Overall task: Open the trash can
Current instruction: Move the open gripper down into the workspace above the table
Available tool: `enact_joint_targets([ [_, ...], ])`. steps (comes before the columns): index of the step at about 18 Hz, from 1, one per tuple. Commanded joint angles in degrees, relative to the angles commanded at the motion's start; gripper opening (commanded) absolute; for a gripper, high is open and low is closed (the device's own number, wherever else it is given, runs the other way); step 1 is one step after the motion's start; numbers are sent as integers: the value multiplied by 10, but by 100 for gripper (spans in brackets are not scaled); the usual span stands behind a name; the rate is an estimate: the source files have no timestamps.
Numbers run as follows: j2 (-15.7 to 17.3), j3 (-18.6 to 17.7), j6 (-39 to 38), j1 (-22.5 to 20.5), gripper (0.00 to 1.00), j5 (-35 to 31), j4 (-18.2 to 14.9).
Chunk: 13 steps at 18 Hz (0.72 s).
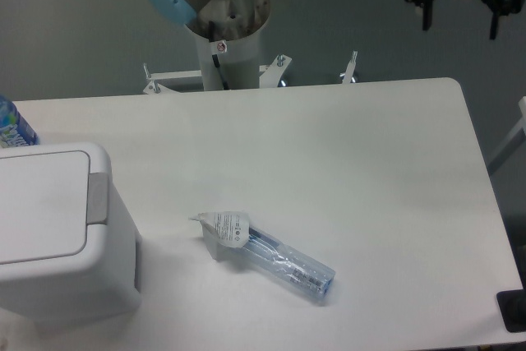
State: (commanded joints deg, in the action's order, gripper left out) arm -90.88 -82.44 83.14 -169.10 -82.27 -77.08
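Note:
The trash can (57,236) is a large white boxy bin at the table's left front, its flat inset lid down and a small grey push-button tab (98,198) on its right side. My gripper (459,20) hangs high at the top right, beyond the table's far right corner and far from the bin. Its black fingers (425,12) are spread with nothing between them.
A clear plastic-wrapped packet (267,254) lies on the white table (345,162) right of the bin. A blue-labelled bottle (12,125) peeks out behind the bin at the left edge. The arm's base column (222,39) stands behind the table's far edge.

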Motion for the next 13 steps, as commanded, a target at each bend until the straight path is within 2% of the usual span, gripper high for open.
enact_joint_targets([
  [5,1,-1,-2,1,100,-1,0],
  [13,0,-6,-140,43,100,-4,5],
])
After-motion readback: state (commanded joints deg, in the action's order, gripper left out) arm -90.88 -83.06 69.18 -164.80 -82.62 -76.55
